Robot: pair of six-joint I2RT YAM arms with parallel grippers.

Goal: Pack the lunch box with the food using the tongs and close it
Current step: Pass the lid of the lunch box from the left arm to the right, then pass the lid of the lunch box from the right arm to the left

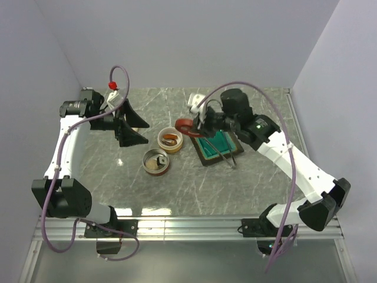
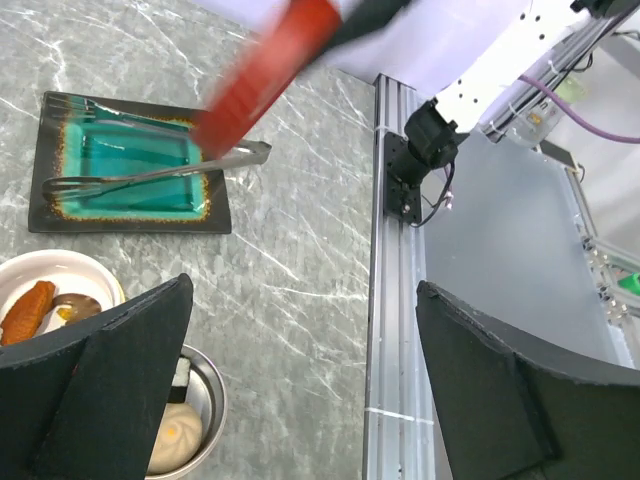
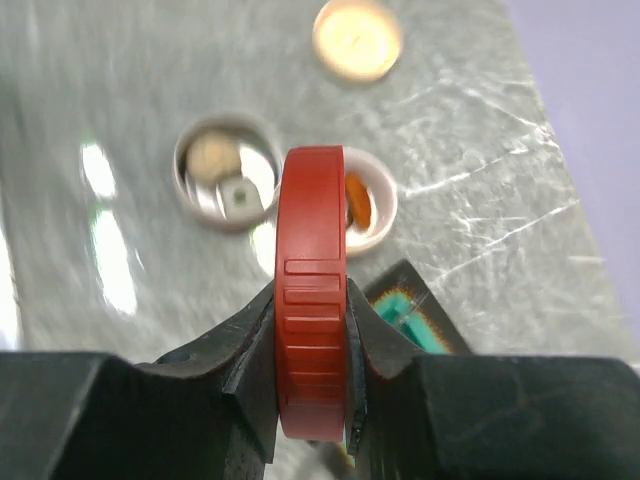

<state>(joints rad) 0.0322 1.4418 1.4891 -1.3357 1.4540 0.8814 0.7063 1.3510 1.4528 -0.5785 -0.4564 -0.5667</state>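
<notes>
A round steel lunch box [image 1: 156,161] stands open with a pale bun [image 2: 175,435] and a white cube [image 3: 240,197] inside. Beside it, a white bowl [image 1: 171,140] holds an orange-red piece [image 2: 28,310] and a dark lump [image 2: 75,308]. The slim grey tongs [image 2: 150,176] lie across the teal tray [image 1: 203,158]. My right gripper [image 3: 313,300] is shut on a ribbed red lid [image 3: 312,220], held on edge in the air above the tray's left side. My left gripper [image 1: 144,132] is open and holds nothing, left of the bowl.
The metal rail [image 2: 400,300] of the table's near edge runs below my left gripper. The right arm's base mount [image 2: 420,160] is bolted to that rail. Grey walls close in the table on three sides.
</notes>
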